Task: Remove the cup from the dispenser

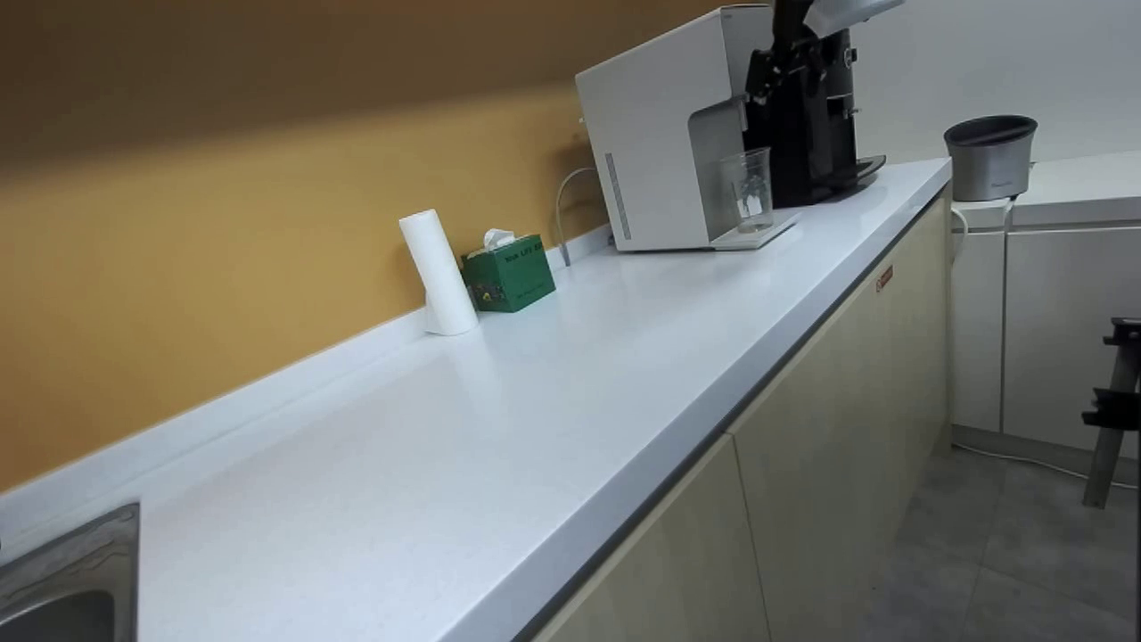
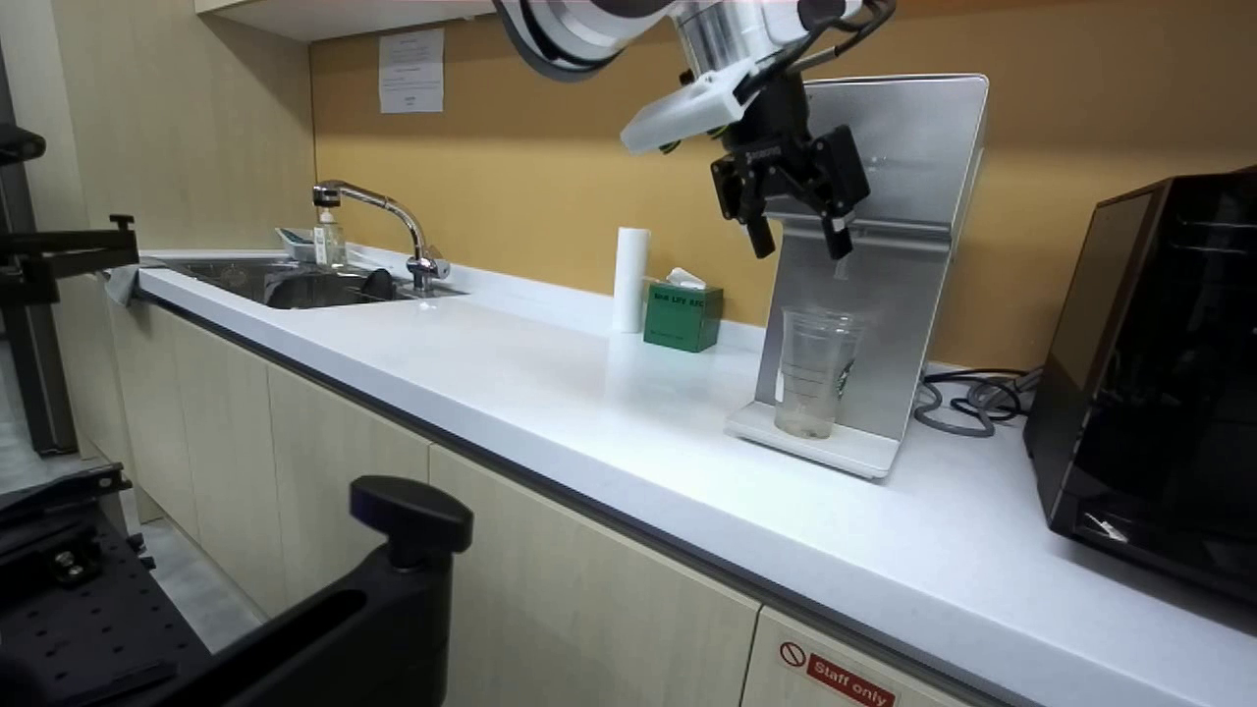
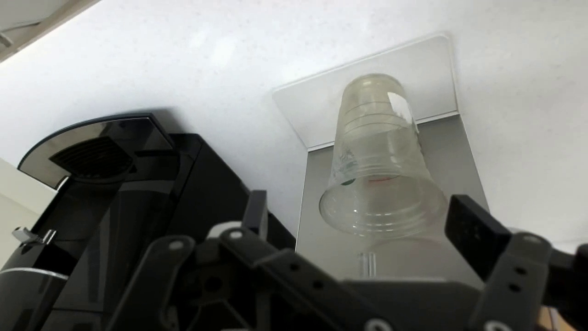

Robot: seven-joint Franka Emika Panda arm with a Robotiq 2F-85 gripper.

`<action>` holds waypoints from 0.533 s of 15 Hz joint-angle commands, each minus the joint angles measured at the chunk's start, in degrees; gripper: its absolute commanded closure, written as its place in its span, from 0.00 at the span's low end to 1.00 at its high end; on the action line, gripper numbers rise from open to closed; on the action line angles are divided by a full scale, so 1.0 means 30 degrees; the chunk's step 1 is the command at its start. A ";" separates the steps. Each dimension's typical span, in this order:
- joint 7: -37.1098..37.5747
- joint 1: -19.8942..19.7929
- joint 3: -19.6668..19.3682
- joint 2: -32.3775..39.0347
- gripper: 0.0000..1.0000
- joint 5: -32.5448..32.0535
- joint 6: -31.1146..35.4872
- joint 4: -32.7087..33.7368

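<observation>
The clear cup (image 1: 753, 189) stands upright on the base plate of the white dispenser (image 1: 655, 147), in front of its niche. The cup (image 2: 811, 383) and dispenser (image 2: 899, 128) also show in an exterior view. My gripper (image 2: 800, 247) is open and empty above the cup, pointing down at a tilt. In the wrist view the fingers of the gripper (image 3: 363, 216) are spread wide, with the rim of the cup (image 3: 374, 138) beyond and between them, apart from both pads. The upper front of the dispenser is partly hidden behind my gripper and arm.
A black coffee machine (image 3: 138, 197) stands beside the dispenser; it also shows in both exterior views (image 1: 807, 134) (image 2: 1159, 373). A green tissue box (image 2: 683, 316) and a white paper roll (image 2: 630, 280) stand by the wall. A sink (image 2: 314, 285) lies at the counter's far end.
</observation>
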 commanded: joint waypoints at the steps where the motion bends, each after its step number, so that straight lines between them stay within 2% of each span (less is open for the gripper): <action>1: -0.0080 0.0152 -0.0145 0.0763 0.00 0.1339 0.1838 0.0065; 4: -0.0228 0.0043 -0.0076 0.1428 0.00 0.2019 0.3474 0.0103; 8: -0.0440 -0.0305 0.0104 0.2163 0.00 0.2469 0.4416 0.0263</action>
